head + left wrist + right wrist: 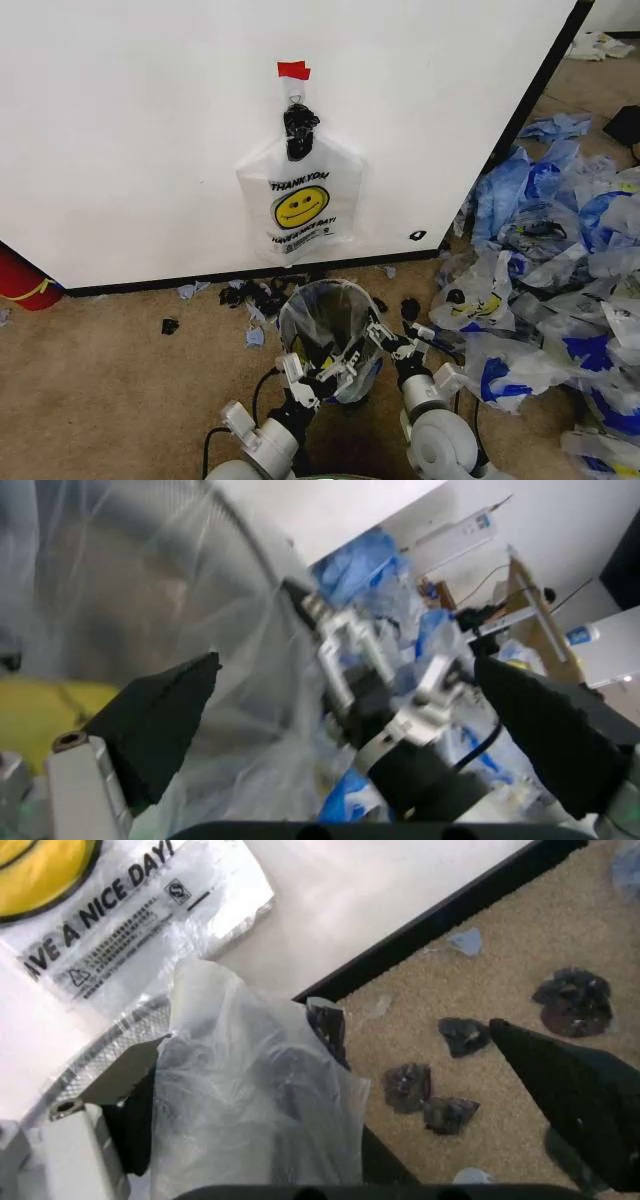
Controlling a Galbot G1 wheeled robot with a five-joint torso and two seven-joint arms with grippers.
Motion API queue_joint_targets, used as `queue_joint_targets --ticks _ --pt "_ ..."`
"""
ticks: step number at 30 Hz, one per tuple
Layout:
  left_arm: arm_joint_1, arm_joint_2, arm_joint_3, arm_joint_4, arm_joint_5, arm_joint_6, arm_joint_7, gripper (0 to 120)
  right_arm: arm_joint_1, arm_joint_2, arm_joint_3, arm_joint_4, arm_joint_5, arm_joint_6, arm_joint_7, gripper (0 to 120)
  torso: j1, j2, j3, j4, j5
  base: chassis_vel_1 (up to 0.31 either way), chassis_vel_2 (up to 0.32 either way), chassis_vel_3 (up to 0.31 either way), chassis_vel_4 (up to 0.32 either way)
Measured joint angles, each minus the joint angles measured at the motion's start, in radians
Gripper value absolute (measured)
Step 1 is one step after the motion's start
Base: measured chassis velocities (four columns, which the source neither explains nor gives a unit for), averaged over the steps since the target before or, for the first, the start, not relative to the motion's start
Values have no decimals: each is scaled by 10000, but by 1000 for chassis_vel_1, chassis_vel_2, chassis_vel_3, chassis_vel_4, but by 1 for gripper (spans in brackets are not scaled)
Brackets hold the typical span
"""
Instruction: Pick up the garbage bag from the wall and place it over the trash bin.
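Over the round grey trash bin [335, 330], filmy garbage bag [325, 315] drapes between both spread grippers.

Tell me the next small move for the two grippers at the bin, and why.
Probably draw both back from the trash bin. The garbage bag already drapes over its rim, and the left gripper and right gripper, both open, hold nothing. Another smiley bag hangs on the wall.

thin glossy plastic garbage bag [325, 320]; rough matt carpet [110, 390]; smooth white wall [130, 130].
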Motion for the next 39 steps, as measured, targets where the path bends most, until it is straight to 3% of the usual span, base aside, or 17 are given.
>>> queue_joint_targets --ticks 5,19,24,29,39 --pt "-255 -137 301 430 33 -114 -58 100 41 70 -12 -82 -5 11 -2 100 0 0 0 -1 0 0 0 0 0" --pt "-633 298 523 612 -10 -226 -369 100 149 -148 44 74 46 70 -74 100 0 0 -1 -1 1 0 0 0 0" --pt "-753 231 539 580 -24 -225 -568 100 11 -352 148 188 185 247 -612 100 0 0 0 -1 0 0 0 0 0" --pt "-816 224 529 609 -3 -224 -671 100 -270 -589 386 98 551 671 -2154 100 0 0 0 -1 1 0 0 0 0" --pt "-778 289 426 592 43 -273 -756 100 -328 -850 652 -392 316 849 -2651 100 0 0 0 -1 1 0 0 0 0"
